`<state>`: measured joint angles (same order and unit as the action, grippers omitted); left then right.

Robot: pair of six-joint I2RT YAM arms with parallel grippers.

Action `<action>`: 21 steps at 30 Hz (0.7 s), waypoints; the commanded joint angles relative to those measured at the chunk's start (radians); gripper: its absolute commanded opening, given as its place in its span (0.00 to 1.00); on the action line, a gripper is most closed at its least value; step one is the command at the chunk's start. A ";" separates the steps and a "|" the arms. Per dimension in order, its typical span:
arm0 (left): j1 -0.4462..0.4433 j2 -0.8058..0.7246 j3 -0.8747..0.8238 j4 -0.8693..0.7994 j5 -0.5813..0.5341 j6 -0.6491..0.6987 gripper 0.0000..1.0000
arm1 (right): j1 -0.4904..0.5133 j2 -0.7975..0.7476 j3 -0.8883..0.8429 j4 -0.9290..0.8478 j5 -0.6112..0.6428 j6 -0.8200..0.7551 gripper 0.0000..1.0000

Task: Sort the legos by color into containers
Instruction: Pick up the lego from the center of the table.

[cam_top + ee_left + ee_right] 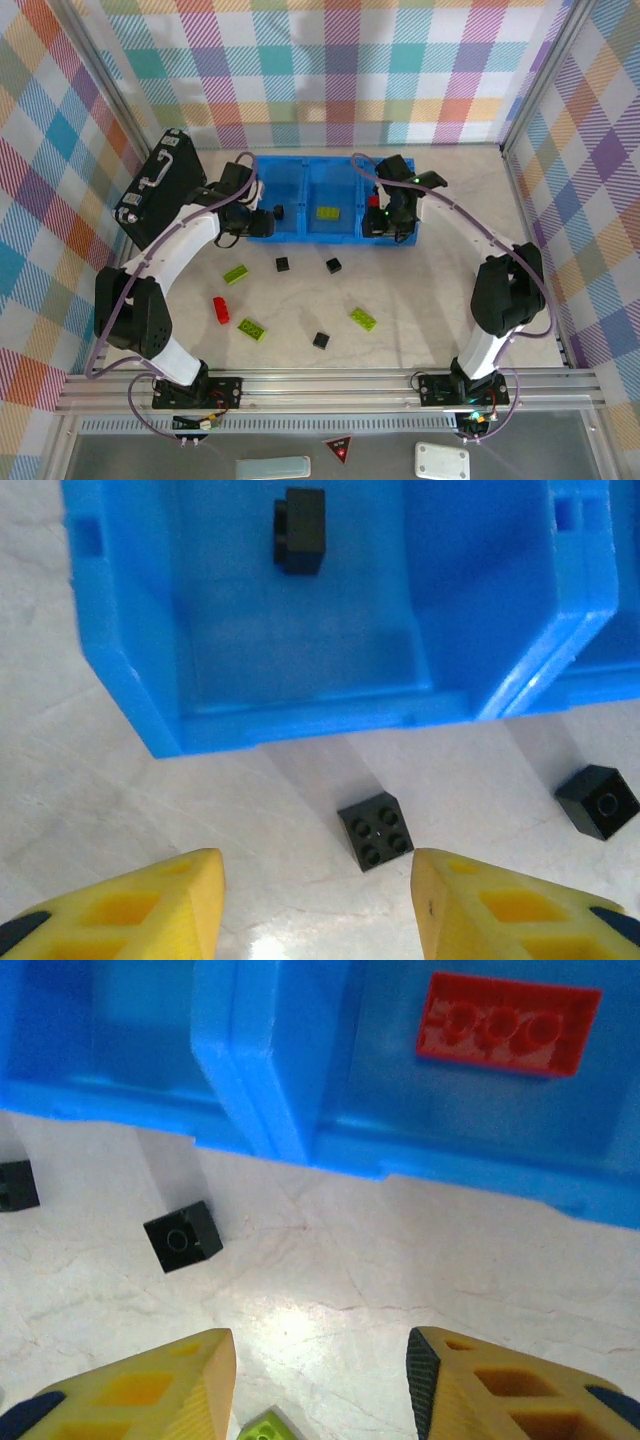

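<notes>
While both arms reach toward the near edge of the blue tray (322, 185), seven loose legos lie on the pale surface (430, 300) in front of it. From above, the tray stands at the far middle of the surface with its three compartments in a row. The left compartment holds a black cube (280, 212) and the middle one a lime-green brick (327, 212). The right wrist view shows a red brick (508, 1025) lying flat in the right one. A black briefcase (160, 185) sits left of the tray.

The left hand (262, 222) hangs at the front wall of the left compartment. In its wrist view its yellow fingers (150, 905) are spread, with nothing between them. Beyond the gap, a four-stud black brick (377, 830) sits on the surface just in front of the tray wall, apart from both fingers. A second black piece (597, 800) lies to its right.

The right hand (385, 225) is over the front of the right compartment. Its fingers (520, 1390) are likewise spread and pinch nothing.

Nearer the arm bases lie a loose red brick (221, 309), three lime bricks (252, 329) and a third black cube (321, 340), all well apart from each other.
</notes>
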<state>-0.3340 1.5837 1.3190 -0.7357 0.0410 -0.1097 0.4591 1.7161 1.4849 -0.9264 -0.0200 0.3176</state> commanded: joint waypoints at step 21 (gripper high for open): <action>-0.170 -0.059 -0.199 0.039 -0.098 -0.285 0.52 | 0.073 -0.162 -0.248 0.080 -0.003 0.069 0.50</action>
<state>-0.4862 1.5017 1.1275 -0.7341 -0.0360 -0.3439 0.5240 1.5837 1.2514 -0.8589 -0.0196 0.3664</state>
